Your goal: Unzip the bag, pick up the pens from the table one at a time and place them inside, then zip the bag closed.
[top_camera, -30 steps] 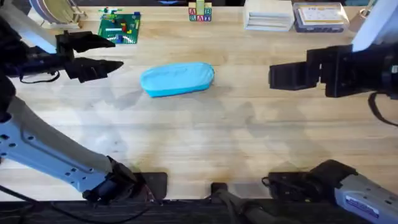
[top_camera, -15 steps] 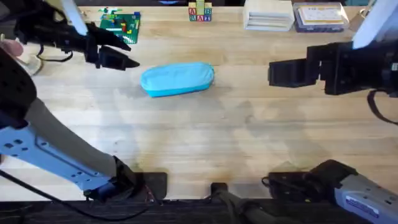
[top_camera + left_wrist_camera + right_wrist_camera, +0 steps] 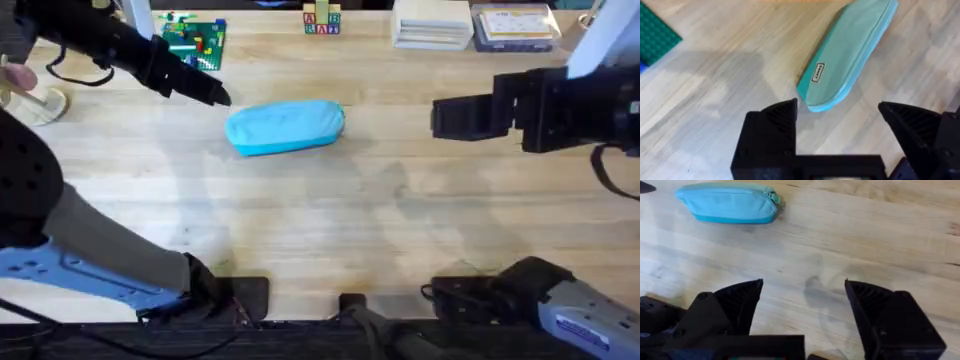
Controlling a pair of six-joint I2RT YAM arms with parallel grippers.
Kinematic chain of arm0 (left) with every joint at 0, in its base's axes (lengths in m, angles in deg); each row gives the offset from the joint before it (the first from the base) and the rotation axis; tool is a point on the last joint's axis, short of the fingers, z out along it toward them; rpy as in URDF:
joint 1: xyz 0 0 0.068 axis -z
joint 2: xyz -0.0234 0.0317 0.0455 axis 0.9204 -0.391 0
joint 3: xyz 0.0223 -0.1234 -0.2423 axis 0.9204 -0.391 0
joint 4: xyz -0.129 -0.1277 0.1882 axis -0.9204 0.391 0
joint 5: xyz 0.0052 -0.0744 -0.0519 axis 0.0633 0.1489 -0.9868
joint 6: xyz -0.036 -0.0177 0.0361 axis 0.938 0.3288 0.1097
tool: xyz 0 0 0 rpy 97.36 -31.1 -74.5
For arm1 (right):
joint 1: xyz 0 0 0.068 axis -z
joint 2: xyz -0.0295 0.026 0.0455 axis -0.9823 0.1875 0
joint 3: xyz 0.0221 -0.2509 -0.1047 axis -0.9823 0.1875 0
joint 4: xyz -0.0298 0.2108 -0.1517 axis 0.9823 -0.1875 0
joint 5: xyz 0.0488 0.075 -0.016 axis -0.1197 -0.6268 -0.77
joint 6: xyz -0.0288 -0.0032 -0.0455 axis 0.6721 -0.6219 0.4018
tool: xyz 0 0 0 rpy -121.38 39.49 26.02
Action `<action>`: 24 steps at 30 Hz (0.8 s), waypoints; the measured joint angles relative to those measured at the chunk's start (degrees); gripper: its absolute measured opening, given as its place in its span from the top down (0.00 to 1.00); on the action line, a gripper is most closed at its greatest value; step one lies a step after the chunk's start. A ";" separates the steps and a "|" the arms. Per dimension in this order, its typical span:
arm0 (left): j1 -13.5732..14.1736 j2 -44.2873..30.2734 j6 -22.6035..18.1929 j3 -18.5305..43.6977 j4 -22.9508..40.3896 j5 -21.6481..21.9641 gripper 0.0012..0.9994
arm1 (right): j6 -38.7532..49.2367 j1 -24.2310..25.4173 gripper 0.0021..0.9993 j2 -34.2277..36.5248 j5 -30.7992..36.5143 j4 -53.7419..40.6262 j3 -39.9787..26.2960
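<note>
Left fingers (image 3: 215,95) apart, nearer the pouch's (image 3: 286,126) end | pouch lengthwise across counter (image 3: 330,230), zipped | right fingers (image 3: 437,119) apart, farther off.

Green brick plate (image 3: 192,45), letter blocks (image 3: 321,20)

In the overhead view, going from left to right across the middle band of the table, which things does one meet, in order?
left gripper → light-blue zipped pouch → right gripper
</note>
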 joint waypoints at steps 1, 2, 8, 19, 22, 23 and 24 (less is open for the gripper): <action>0.00 0.60 0.55 0.00 0.35 0.38 0.00 | 0.02 0.00 0.00 0.01 0.00 0.00 0.00; 0.00 1.32 1.05 0.00 0.48 0.71 0.00 | 0.02 0.00 0.00 0.00 0.00 -0.01 0.00; 0.00 7.83 4.43 -0.01 0.50 2.18 0.00 | 0.01 0.00 0.00 0.01 0.00 0.00 0.00; 0.00 24.72 12.13 -16.55 -6.26 4.71 0.00 | 0.02 0.00 0.00 0.00 0.00 -0.06 0.00; 0.00 30.93 15.80 -21.55 -7.88 6.06 0.00 | 0.02 0.00 0.00 0.00 0.00 -0.35 0.00; 0.00 32.97 16.89 -22.74 -7.96 6.36 0.00 | 0.02 0.00 0.00 0.00 0.00 -0.55 0.00; 0.00 35.24 18.05 -23.80 -7.89 6.69 0.00 | 0.07 0.00 0.00 0.00 0.00 -0.77 0.00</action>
